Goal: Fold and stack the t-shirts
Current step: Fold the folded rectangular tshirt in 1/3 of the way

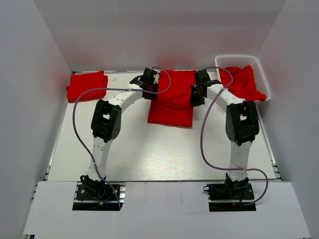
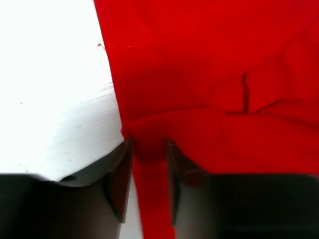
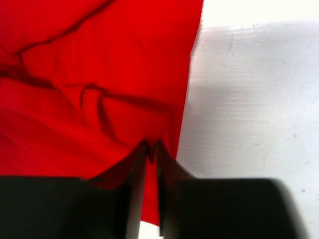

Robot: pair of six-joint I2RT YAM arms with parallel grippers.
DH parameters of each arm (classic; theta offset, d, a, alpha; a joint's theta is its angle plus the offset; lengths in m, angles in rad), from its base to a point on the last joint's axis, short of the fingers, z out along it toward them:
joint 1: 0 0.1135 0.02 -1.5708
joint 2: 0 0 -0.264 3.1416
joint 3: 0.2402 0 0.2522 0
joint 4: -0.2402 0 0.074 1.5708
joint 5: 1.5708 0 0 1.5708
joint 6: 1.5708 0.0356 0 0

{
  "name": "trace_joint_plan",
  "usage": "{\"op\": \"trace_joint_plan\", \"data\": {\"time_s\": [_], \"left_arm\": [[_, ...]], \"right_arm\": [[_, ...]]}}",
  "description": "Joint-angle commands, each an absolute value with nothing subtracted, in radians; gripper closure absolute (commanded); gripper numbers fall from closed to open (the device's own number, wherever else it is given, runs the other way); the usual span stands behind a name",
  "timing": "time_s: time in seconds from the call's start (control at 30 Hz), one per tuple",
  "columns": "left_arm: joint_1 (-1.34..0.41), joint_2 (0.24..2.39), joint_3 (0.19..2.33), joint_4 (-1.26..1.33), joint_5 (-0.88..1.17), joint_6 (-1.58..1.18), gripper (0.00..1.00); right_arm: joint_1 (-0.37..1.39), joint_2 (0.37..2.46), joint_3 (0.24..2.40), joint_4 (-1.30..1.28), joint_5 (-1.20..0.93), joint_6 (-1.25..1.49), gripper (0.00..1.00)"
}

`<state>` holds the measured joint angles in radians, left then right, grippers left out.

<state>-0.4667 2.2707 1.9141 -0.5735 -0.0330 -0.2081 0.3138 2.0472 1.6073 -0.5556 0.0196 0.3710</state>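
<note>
T-shirt (image 1: pixel 172 107) side edges loose, one in left hand (image 2: pixel 148 149), other in right hand (image 3: pixel 152 149); both grippers opening, so lifting now may slip cloth, skewing fold.

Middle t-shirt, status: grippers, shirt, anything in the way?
Left gripper opening at middle t-shirt, left edge; right gripper opening at right edge. Shirt on table, partly folded. Nothing in the way.

Folded tee (image 1: pixel 87 85) back-L, open tee (image 1: pixel 172 107) ctr, basket (image 1: pixel 234 61) back-R.
</note>
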Motion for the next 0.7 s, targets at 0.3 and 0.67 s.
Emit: {"op": "trace_joint_plan", "data": {"time_s": [0.3,0.67], "left_arm": [[-0.453,2.149,1.977,-0.604,-0.176,-0.247,0.0],[-0.443,1.968,1.803,-0.629,-0.187,-0.27,0.0]], "right_arm": [[0.308,1.964,1.72,-0.615,0.064,0.361,0.1],[0.34,1.812,1.542,-0.563,-0.1,0.304,0.1]]}}
